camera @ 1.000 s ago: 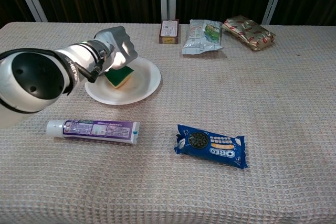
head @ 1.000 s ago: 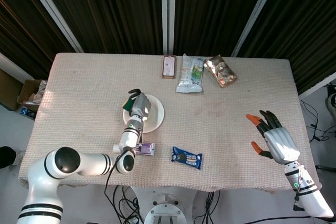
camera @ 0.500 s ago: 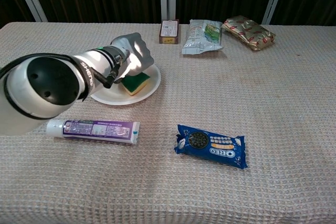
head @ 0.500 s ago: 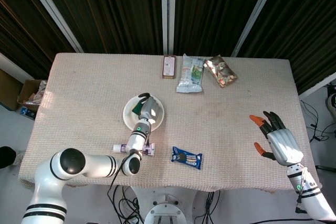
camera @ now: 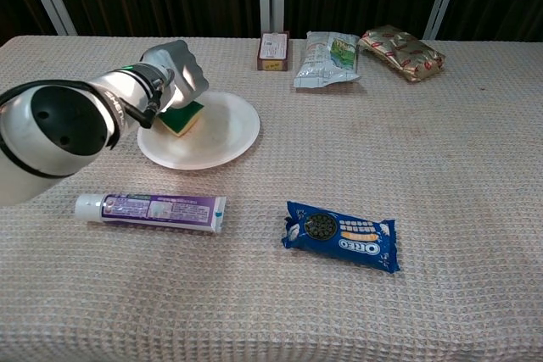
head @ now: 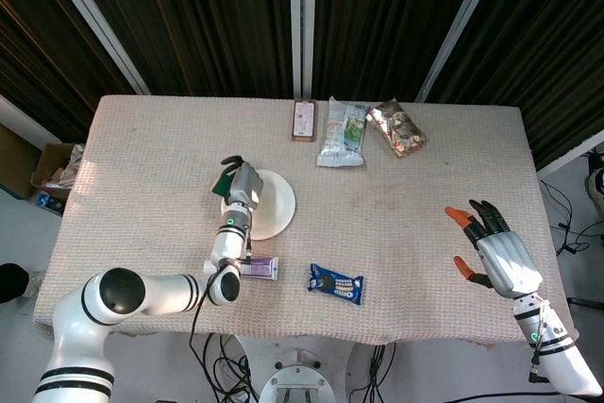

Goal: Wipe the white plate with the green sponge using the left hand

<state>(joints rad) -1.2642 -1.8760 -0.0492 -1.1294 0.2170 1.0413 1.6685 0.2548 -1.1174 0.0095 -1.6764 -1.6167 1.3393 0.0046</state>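
One hand, the left hand [camera: 174, 74], gripped the green sponge [camera: 181, 117] at the white plate's [camera: 225, 137] 10 o'clock edge. Right hand [head: 495, 250] hovered at the table's [head: 142, 139] 4 o'clock side, fingers spread, holding nothing.

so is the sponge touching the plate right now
Touching. In the chest view the sponge, held by the left robot hand, rests on the plate's left rim with no gap showing.
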